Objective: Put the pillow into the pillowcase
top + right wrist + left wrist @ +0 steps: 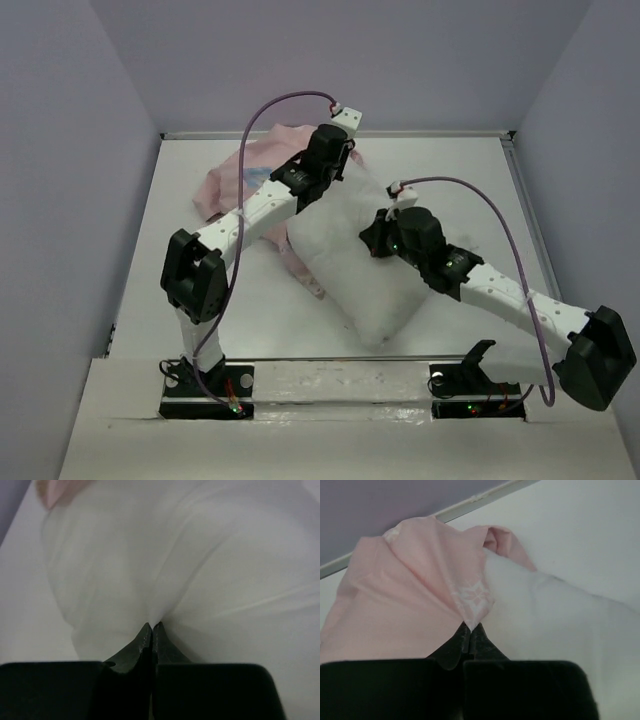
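The pillow [365,275] lies diagonally across the middle of the counter [190,330], with one corner pointing at the near edge. Its far end meets the pillowcase [228,185], which is bunched in a pale pink heap toward the far left corner. Some pink cloth wraps around the pillow's far end. The left jaws are clamped on a gathered fold of the pillowcase where it meets the pillow. The right jaws are pinched together on a tuck of the pillow's white cover.
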Action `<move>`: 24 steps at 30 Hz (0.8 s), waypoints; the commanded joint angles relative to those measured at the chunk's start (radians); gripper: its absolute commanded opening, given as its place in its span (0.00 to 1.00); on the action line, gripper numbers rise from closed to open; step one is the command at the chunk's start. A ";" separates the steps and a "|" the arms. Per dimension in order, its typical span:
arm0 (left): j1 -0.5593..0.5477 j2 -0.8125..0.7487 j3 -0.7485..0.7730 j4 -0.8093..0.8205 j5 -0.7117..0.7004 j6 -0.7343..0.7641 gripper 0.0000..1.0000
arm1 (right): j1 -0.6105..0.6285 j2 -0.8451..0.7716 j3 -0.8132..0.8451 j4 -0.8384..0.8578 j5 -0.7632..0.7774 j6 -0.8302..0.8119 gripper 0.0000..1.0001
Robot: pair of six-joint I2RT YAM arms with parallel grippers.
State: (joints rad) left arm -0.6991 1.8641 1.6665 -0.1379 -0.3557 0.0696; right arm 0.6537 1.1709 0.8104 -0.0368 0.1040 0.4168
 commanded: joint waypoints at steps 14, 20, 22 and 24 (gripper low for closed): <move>-0.008 -0.255 -0.077 0.070 0.307 -0.145 0.00 | 0.025 -0.160 0.116 -0.135 -0.019 -0.023 0.85; -0.010 -0.279 -0.134 0.119 0.409 -0.204 0.00 | 0.012 -0.060 0.003 -0.026 -0.015 0.134 0.91; -0.014 -0.305 -0.172 0.138 0.434 -0.223 0.00 | 0.012 -0.031 -0.051 0.024 0.028 0.181 0.91; -0.029 -0.342 -0.230 0.199 0.458 -0.246 0.00 | 0.012 0.027 -0.068 0.092 0.030 0.174 0.85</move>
State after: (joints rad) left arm -0.7078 1.6310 1.5017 -0.0731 0.0204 -0.1211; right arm 0.6624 1.1324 0.7895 -0.0742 0.1139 0.5201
